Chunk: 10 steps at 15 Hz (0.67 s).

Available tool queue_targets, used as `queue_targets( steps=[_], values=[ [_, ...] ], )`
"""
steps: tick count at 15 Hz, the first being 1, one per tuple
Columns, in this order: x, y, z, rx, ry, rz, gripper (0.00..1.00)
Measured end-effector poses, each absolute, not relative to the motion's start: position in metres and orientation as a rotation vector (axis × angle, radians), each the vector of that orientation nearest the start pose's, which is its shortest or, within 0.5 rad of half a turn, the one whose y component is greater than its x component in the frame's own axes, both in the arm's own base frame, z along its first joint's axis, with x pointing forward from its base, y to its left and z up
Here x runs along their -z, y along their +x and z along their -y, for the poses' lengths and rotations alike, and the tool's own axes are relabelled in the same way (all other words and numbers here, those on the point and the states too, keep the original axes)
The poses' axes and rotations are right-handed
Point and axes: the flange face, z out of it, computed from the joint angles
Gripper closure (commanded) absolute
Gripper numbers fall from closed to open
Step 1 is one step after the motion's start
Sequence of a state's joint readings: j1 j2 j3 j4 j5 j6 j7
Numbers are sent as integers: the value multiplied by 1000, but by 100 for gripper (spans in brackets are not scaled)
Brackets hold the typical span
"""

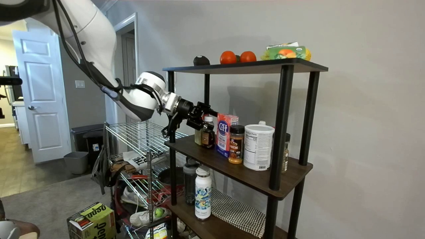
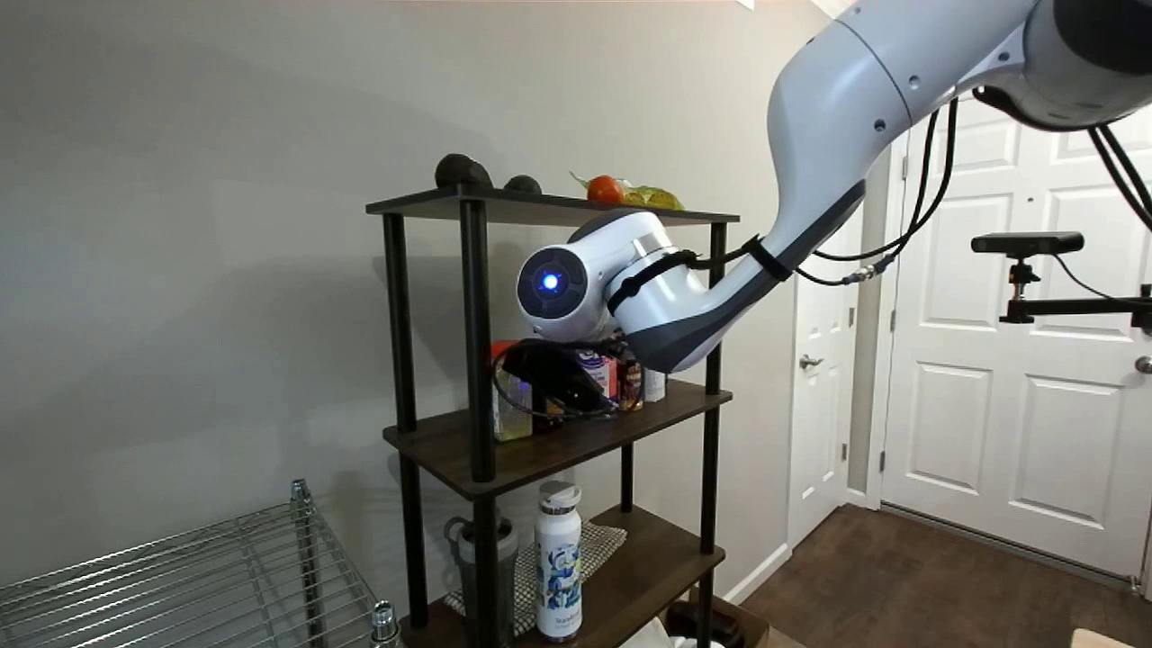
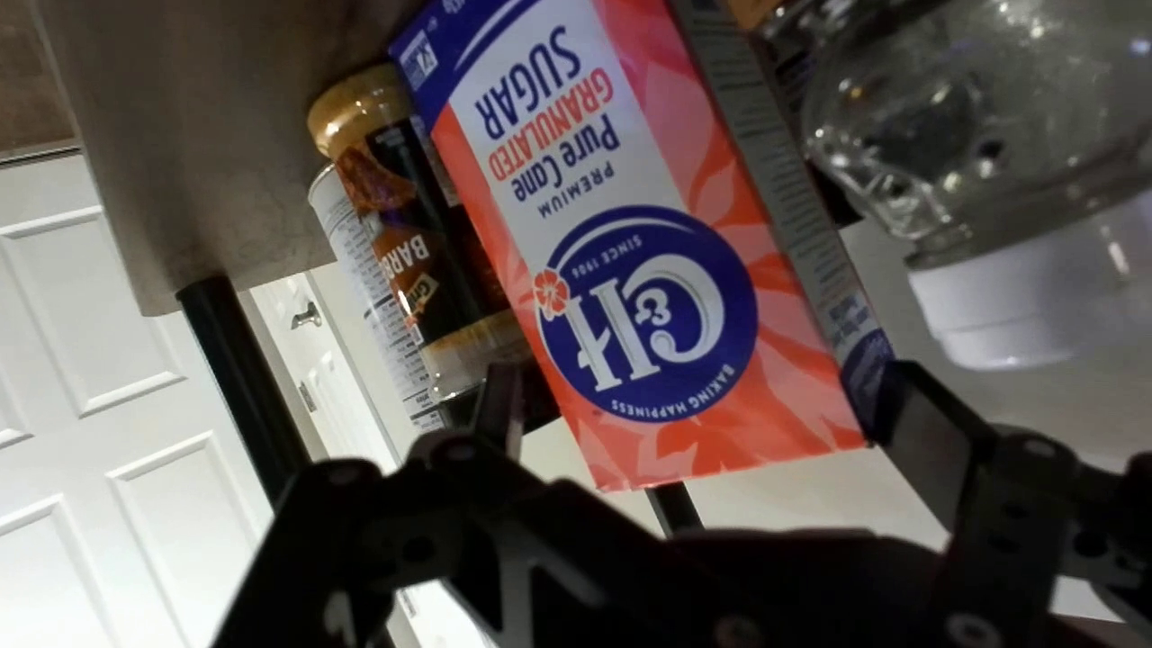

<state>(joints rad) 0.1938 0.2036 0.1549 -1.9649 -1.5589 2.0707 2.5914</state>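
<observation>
So the C&H granulated sugar carton (image 3: 648,297) is standing on the middle shelf (image 1: 207,157), between a barbecue seasoning bottle (image 1: 236,146) and a white-capped bottle (image 3: 999,171). The gripper (image 3: 702,396) is spread wide at the carton's top end, not clamped on anything. There's a gap on the seasoning side; whether the finger (image 3: 931,450) on the opposite side touches is hard to tell.

Looks like paperboard, so probably stiff but dentable, a bit slick, and pretty hefty if it's full. Best hold is likely flat across both narrow sides, a bit below the top edge so it doesn't just crumple the corners.

Space is tight though. The seasoning is just beside the carton with a white canister (image 1: 259,147) past it, the white-capped bottle crowds the opposite side, and the top shelf (image 1: 245,68), tomatoes (image 1: 228,57) and all, limits headroom.
</observation>
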Motion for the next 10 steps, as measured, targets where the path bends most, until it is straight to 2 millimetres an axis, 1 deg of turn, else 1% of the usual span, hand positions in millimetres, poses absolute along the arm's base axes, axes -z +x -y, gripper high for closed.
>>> queue_targets(
  steps=[5, 10],
  values=[
    [-408, 598, -158, 1970, -2139, -1581, 0],
    [-406, 599, -157, 1969, -2143, -1584, 0]
  ],
)
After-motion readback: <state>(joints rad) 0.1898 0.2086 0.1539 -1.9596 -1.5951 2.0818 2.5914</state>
